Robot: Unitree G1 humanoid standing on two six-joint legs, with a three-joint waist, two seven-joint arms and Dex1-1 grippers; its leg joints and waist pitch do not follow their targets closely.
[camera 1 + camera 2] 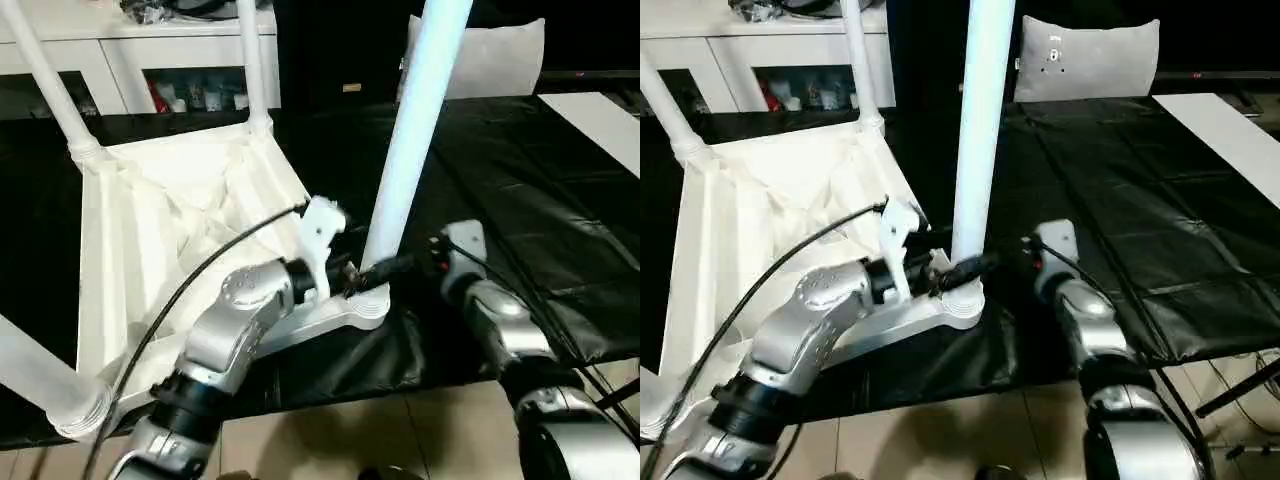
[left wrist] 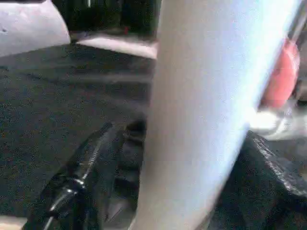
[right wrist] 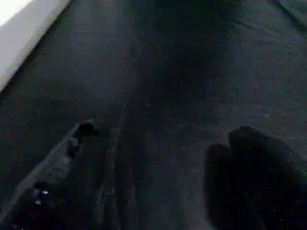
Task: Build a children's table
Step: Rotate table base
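1 upturned table top, 4 legs, 1 cushion.

Black sheet covers the work surface, creased and shiny, bunched into folds at the near edge by the table's near corner. Beyond that edge: pale tiled floor. On the sheet: white table, upside down, ribbed underside up, taking up the left part. Four legs stand up from its corner sockets; near-right leg rises upright approx. mid-scene. White flat panel lies on the sheet at far right, well apart from the table. White cushion stands at the sheet's far edge, behind the leg. White cabinet stands at far left beyond the sheet.
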